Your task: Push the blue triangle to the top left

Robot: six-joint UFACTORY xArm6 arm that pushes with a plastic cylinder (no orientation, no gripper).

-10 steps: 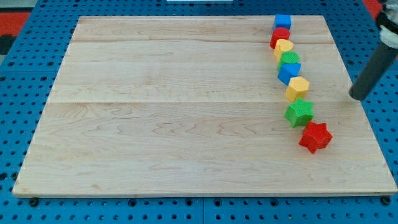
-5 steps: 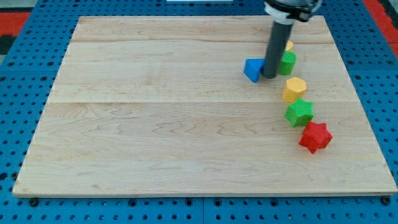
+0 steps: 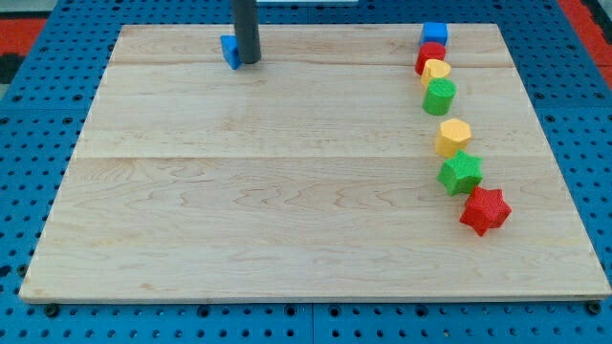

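Observation:
The blue triangle (image 3: 229,51) lies near the board's top edge, left of the middle, partly hidden behind my rod. My tip (image 3: 249,62) rests on the board right against the triangle's right side. The rod rises straight up out of the view's top.
A column of blocks runs down the view's right side: a blue cube (image 3: 435,33), a red block (image 3: 430,54), a yellow block (image 3: 436,72), a green cylinder (image 3: 440,96), a yellow hexagon (image 3: 454,138), a green star (image 3: 461,173) and a red star (image 3: 485,210). The wooden board (image 3: 287,210) lies on a blue pegboard.
My tip has swept from the board's right edge to the top left, pushing the blue triangle out of the column and up toward the top edge. The other blocks have stayed put.

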